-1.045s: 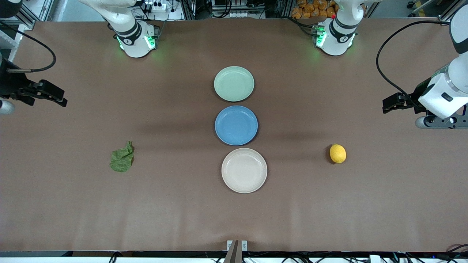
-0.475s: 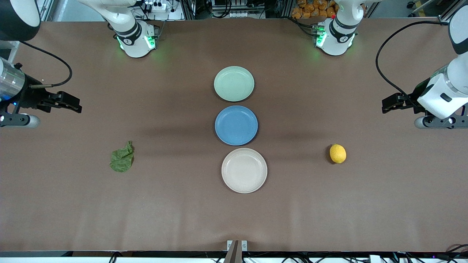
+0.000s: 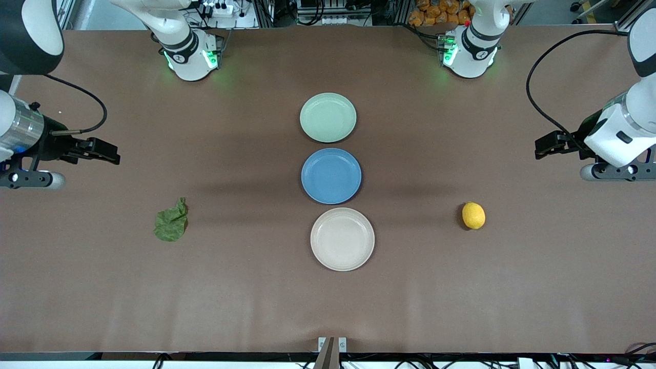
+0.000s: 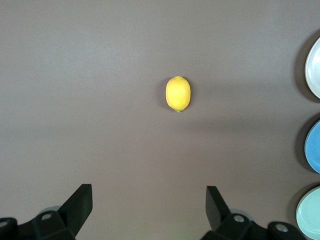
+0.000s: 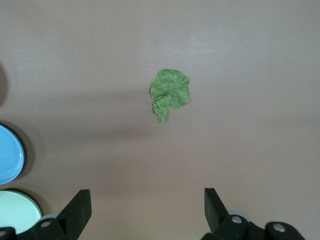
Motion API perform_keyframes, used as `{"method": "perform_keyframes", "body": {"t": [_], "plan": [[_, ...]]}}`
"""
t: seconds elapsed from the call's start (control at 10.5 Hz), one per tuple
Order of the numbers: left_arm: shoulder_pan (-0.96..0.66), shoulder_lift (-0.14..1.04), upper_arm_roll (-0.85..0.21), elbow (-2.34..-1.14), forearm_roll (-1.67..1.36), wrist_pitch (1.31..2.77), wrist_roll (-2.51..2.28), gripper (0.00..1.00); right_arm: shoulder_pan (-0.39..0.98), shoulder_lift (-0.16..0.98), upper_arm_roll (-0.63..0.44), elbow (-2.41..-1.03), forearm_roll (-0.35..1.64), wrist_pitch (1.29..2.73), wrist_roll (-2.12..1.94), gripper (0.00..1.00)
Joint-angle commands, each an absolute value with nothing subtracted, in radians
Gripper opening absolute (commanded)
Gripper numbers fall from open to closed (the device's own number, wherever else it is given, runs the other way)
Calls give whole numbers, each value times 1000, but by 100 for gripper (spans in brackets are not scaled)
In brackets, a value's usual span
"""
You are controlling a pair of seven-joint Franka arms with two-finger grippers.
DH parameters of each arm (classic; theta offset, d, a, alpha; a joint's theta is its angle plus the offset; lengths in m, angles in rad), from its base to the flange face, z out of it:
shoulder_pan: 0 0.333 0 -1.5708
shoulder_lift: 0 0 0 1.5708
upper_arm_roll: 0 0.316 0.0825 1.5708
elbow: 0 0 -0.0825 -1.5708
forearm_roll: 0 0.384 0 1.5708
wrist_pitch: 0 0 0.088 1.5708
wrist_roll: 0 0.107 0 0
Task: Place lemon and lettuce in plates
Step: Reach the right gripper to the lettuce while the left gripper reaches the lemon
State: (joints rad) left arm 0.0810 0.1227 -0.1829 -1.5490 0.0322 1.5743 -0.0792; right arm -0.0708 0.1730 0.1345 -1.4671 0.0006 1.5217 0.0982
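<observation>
White arms with black joint bands, black cables, green-lit bases and black fingers (image 4: pixel 80 202).

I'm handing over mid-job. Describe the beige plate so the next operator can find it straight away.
Three round plates stand in a line down the middle of the brown table. The beige plate is the one nearest the front camera, next to the blue plate; the mint green plate is farthest. It alone is cream-coloured, and it is empty.

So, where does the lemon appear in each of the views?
Front view: the lemon lies on the table toward the left arm's end, level with the beige plate.
Left wrist view: at the middle, above the open left hand.
Right wrist view: not in it.
Shared landmark: the blue plate.
</observation>
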Motion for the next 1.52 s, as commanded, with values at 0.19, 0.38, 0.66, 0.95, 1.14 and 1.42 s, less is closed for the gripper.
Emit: {"method": "perform_keyframes", "body": {"t": [0.19, 0.38, 0.66, 0.95, 1.14, 1.42], "plan": [[78, 159, -187, -1559, 12, 1603, -78, 100, -90, 169, 132, -1564, 14, 1638, 104, 100], [71, 204, -186, -1559, 14, 1630, -78, 100, -104, 172, 132, -1597, 12, 1663, 103, 100], [61, 284, -187, -1562, 17, 1702, -77, 100, -103, 175, 130, -1741, 0, 1820, 98, 100], [31, 347, -186, -1574, 21, 1776, -77, 100, -101, 182, 130, -1857, -6, 1977, 100, 100], [26, 362, -186, -1620, 21, 1853, -77, 100, -118, 222, 130, -1880, -6, 1996, 104, 100], [28, 364, -186, -1725, 21, 1983, -77, 100, -143, 227, 129, -2009, -6, 2178, 104, 100]]}}
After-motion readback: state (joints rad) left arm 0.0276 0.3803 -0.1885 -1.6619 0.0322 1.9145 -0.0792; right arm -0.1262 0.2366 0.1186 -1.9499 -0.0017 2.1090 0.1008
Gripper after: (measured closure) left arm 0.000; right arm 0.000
